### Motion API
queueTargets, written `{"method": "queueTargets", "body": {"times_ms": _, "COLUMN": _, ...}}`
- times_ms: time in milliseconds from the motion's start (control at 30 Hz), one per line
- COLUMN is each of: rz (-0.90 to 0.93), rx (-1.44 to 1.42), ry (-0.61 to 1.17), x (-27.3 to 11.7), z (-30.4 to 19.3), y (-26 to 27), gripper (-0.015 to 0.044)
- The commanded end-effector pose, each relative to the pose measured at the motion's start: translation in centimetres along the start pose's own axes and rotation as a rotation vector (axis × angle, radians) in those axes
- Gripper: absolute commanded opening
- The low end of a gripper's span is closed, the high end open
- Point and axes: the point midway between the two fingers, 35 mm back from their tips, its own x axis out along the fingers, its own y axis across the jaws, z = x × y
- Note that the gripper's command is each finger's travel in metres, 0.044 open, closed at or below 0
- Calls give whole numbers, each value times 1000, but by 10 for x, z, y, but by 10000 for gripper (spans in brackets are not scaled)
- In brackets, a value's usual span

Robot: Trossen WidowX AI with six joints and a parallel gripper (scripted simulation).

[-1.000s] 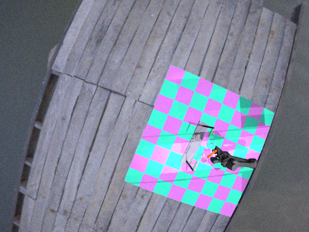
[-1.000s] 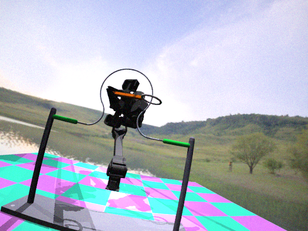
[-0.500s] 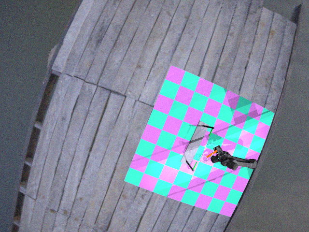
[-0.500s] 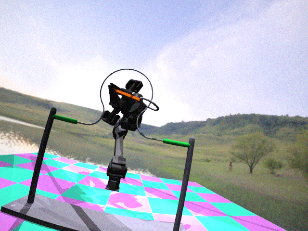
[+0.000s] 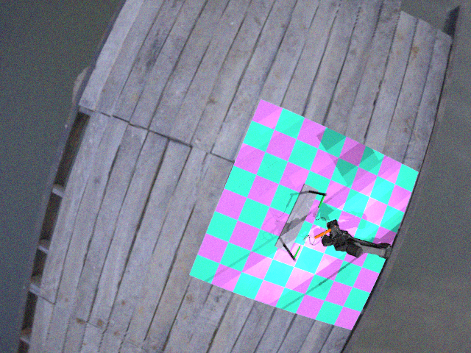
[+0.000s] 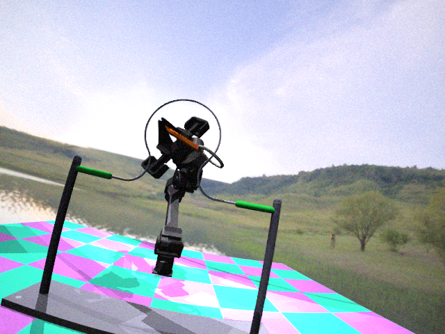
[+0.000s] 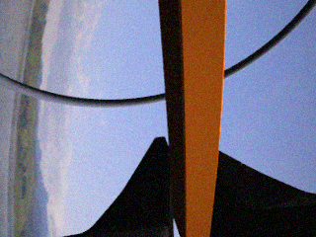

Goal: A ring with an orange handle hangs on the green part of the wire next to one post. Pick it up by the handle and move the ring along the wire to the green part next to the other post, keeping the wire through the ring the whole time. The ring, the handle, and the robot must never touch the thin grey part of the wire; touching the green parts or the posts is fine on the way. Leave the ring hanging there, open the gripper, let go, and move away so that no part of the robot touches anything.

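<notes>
The gripper [image 6: 172, 131] [image 7: 194, 153] is shut on the orange handle [image 5: 321, 234] [image 6: 183, 138] [image 7: 202, 99], which slants down to the ring in the exterior view. The ring [image 6: 222, 165] is seen nearly edge-on, around the lower right side of the wire's big loop; whether it touches the wire cannot be told. The thin grey wire [image 6: 183, 99] [image 7: 104, 103] arches above the gripper in the exterior view and crosses behind the handle in the wrist view. The left green part [image 6: 94, 172] and right green part [image 6: 254, 207] adjoin their posts. The wrist view does not show the ring.
The left post [image 6: 59, 224] and right post [image 6: 265, 266] stand on a grey base plate [image 6: 71, 302]. The arm [image 6: 172, 211] rises behind the wire in the exterior view. A pink and turquoise checkered mat [image 5: 243, 223] lies on grey wooden planks [image 5: 167, 76].
</notes>
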Motion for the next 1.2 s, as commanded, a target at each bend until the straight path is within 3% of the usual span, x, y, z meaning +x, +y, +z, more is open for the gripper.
{"method": "queueTargets", "body": {"times_ms": 0, "rz": -11, "rx": -24, "ry": -5, "x": -1, "z": 1, "y": 3, "gripper": -150}}
{"method": "queueTargets", "body": {"times_ms": 667, "rz": 48, "rx": 60, "ry": 95, "x": -15, "z": -2, "y": 31, "gripper": -150}}
{"method": "queueTargets", "body": {"times_ms": 1167, "rz": 229, "rx": 320, "ry": 131, "x": -27, "z": 7, "y": 80, "gripper": -150}}
